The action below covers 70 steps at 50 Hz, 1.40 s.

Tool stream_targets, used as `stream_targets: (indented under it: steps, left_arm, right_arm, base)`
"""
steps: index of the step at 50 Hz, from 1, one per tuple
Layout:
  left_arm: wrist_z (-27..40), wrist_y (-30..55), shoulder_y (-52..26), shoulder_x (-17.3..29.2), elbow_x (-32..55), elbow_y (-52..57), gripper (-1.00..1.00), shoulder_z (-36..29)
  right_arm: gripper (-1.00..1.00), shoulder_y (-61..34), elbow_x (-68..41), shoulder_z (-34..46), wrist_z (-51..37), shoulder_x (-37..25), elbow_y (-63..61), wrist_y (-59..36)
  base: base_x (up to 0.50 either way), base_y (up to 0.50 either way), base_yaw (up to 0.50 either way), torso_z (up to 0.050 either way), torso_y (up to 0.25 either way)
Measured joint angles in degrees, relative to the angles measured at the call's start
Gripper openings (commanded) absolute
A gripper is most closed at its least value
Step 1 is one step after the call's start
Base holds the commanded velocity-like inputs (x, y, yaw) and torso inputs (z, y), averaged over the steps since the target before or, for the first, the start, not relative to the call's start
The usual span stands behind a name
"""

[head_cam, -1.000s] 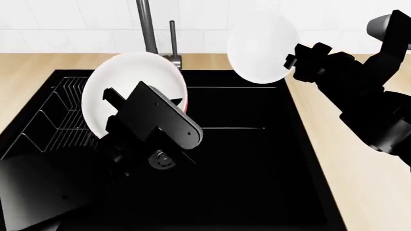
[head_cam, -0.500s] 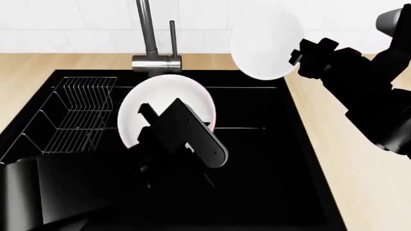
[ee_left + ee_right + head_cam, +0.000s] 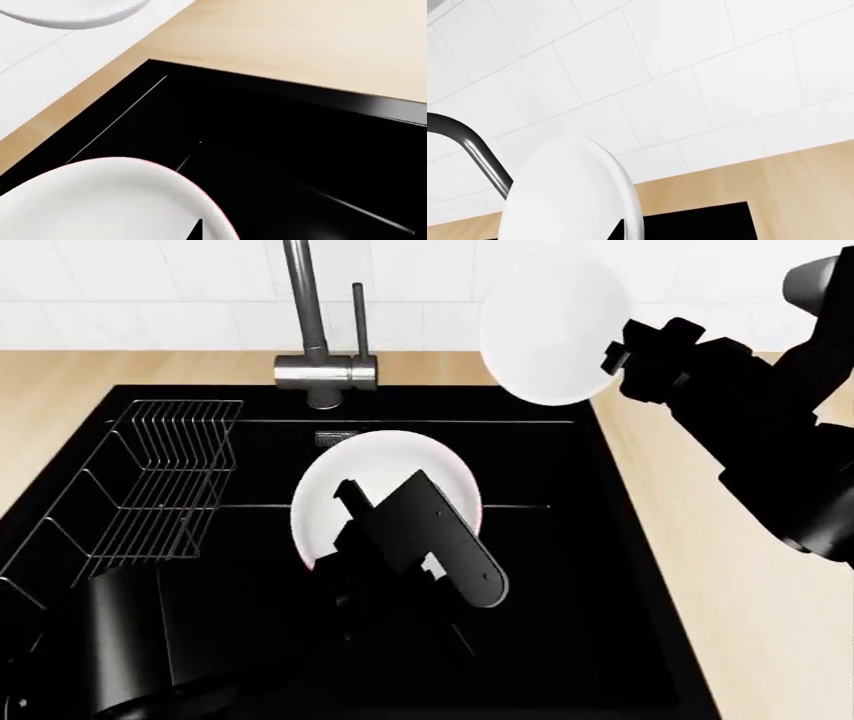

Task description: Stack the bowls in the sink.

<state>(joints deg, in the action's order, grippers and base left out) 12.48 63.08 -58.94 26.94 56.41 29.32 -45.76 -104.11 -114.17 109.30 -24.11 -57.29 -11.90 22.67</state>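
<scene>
At the far left of the head view, the wire rack (image 3: 154, 480) stands inside the sink (image 3: 607, 570), against its left wall, and it carries nothing. Behind the basin, the steel tap (image 3: 314, 325) rises from the sink's black back ledge with white tiles (image 3: 134, 285) behind it. In the middle of the basin, the left gripper (image 3: 350, 508) holds the red bowl (image 3: 384, 490) by its rim — the jaws are closed on the rim, the bowl is tilted with its white inside toward the camera, and only a thin red line of the outside shows at the edge. The bowl is over the black floor of the sink; I cannot tell if it touches it. The left wrist view shows the same white inside (image 3: 107, 200) with the thin red edge, above the black basin (image 3: 280, 150). More to the right, above the back right corner of the sink, the right gripper (image 3: 617, 352) holds the white bowl (image 3: 551, 325) high, nearly on its edge — the jaws pinch its rim. In the right wrist view this bowl (image 3: 570, 195) stands before the tiles, and the tap's curve (image 3: 474, 145) is beside it.
</scene>
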Motion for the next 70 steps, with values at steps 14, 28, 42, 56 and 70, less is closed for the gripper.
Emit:
stream_targets:
  steps: [14,28,42,56,70]
  left_arm:
    - [-3.1,-1.4,0.2,-1.7,-2.7,-4.9,-1.00,-3.8]
    - [-6.6,-4.0,0.8,-3.3,-5.0,-10.3,-1.00,-6.4]
    - [-9.8,-6.8,1.8,-4.5,-6.7,-15.1,-1.00,-8.4]
    - [-12.6,-10.2,2.8,-5.7,-9.3,-21.2,-1.00,-10.2]
    - [-14.5,-12.9,4.0,-6.6,-11.3,-25.5,-1.00,-11.9]
  right_arm:
    - [-1.00,0.2,0.1,-0.6,0.0,0.0,-0.1,-0.2]
    - [-1.00,0.2,0.1,-1.1,-0.1,-0.1,-0.1,-0.7]
    - [-1.00,0.6,0.2,-1.5,0.0,-0.1,0.1,-1.0]
    - [-1.00,0.9,0.4,-1.9,0.1,-0.2,0.0,-1.2]
    - [-1.00,1.1,0.6,-2.3,0.0,-0.3,-0.2,-1.4]
  base:
    - [0.00,0.00,0.00,0.000,0.001]
    - [0.00,0.00,0.00,0.001,0.001]
    - [0.00,0.00,0.00,0.000,0.001]
    - [0.00,0.00,0.00,0.001,0.001]
    - [0.00,0.00,0.00,0.000,0.001]
